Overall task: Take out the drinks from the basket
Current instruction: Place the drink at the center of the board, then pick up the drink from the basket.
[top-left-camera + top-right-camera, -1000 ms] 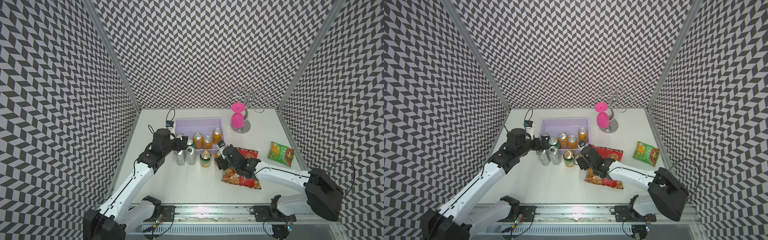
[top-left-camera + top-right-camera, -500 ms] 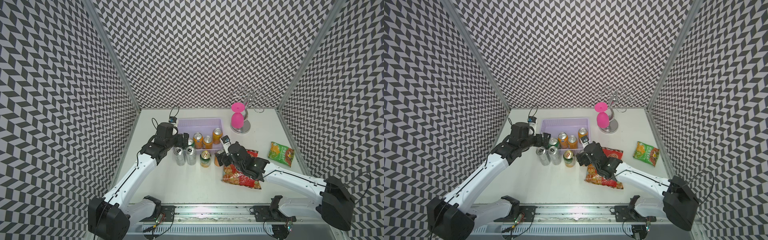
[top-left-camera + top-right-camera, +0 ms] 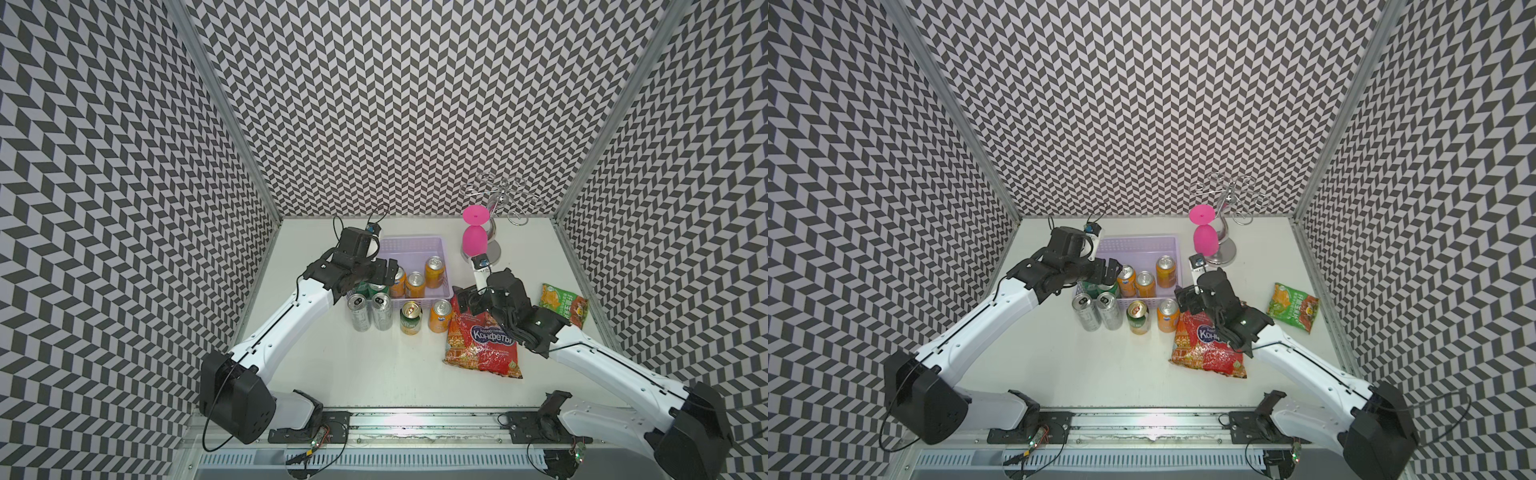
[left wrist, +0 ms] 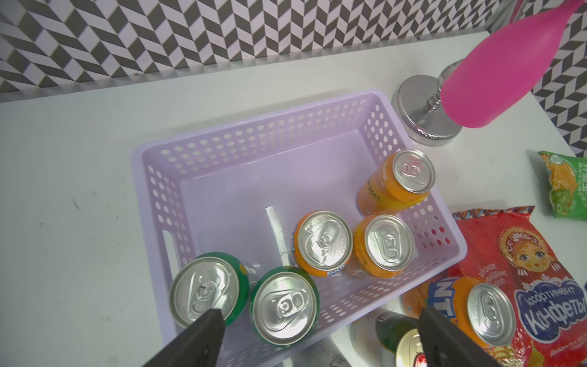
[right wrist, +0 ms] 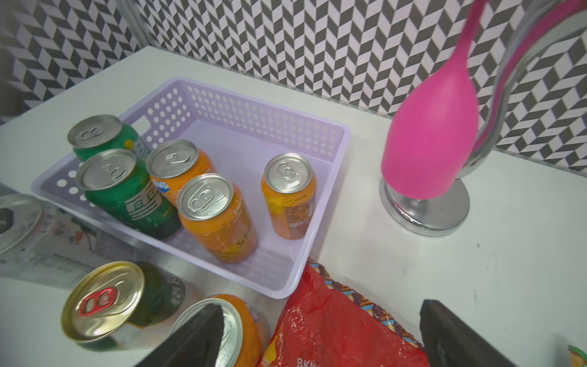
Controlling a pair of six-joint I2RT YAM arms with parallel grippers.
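Note:
The pale-lilac basket holds three orange cans and two green cans, all upright. In front of it on the table stand two slim silver cans, a dark green can with a gold top and an orange can. My left gripper hovers open above the green cans at the basket's front left corner, holding nothing. My right gripper is open and empty over the top edge of the red bag, just right of the orange can on the table.
A red candy bag lies under my right arm. A green snack bag lies near the right wall. A chrome stand with a hanging pink glass stands to the right of the basket's back right corner.
My right gripper opened, left the orange can standing on the table and drew back to the right. My left gripper moved from the silver cans to above the basket's green cans.

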